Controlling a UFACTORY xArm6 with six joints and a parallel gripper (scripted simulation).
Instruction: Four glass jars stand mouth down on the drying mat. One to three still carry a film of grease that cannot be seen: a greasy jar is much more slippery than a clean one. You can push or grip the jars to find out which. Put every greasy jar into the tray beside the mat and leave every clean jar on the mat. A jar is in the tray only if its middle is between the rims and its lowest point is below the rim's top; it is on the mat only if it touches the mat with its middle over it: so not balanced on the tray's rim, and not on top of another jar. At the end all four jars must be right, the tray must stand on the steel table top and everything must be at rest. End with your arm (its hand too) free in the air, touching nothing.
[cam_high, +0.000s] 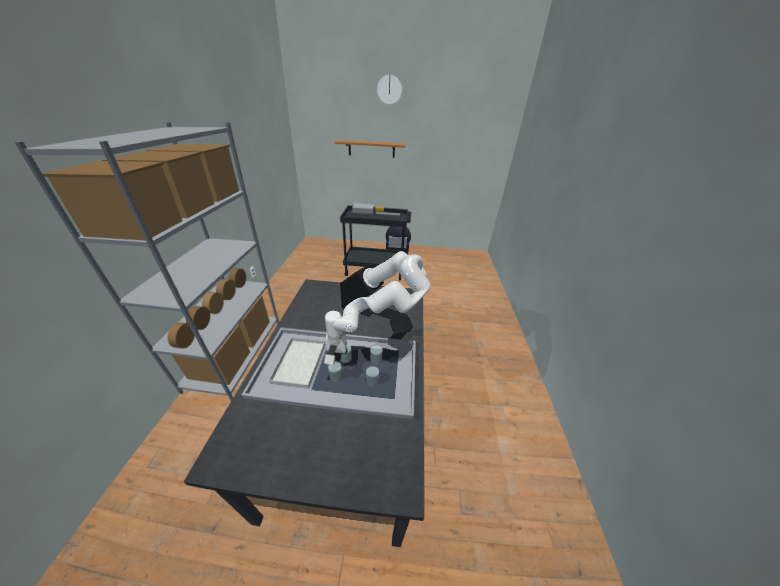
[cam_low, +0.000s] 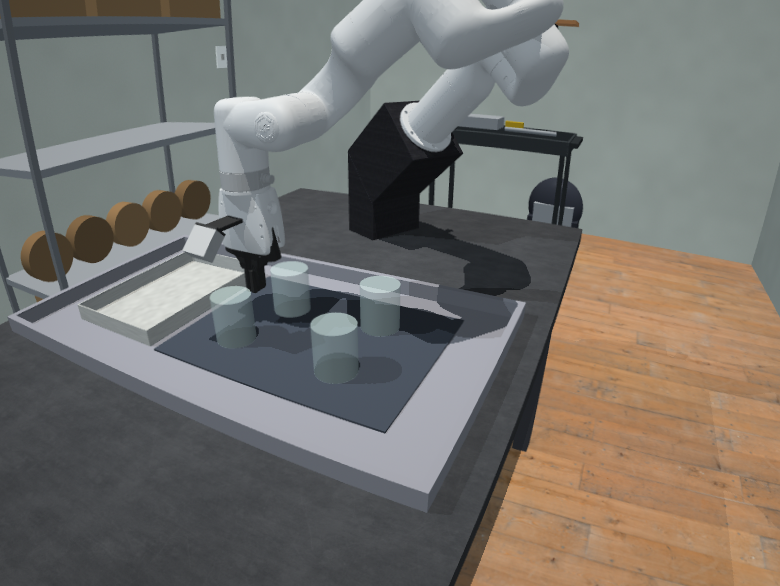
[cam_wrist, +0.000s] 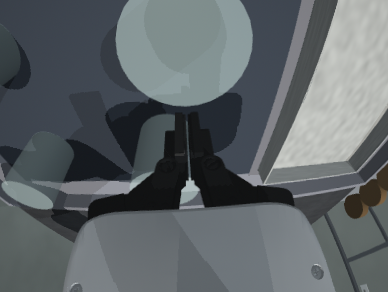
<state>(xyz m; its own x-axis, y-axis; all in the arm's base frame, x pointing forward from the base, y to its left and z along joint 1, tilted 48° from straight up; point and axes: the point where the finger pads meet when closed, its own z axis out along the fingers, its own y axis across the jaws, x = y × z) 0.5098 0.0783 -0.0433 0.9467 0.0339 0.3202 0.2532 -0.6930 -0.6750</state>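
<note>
Four clear glass jars stand mouth down on the dark drying mat: front left, back left, back right and front middle. My gripper is shut on nothing and hangs low over the mat's back left part, between the two left jars. In the wrist view the fingertips point at the side of the front left jar, very close to it; I cannot tell whether they touch. The back left jar stands off to the side. The tray beside the mat holds no jar.
Mat and tray sit on a rimmed steel top on the dark table. The arm's black base stands behind the mat. A shelf rack stands to the left, and a black cart by the back wall.
</note>
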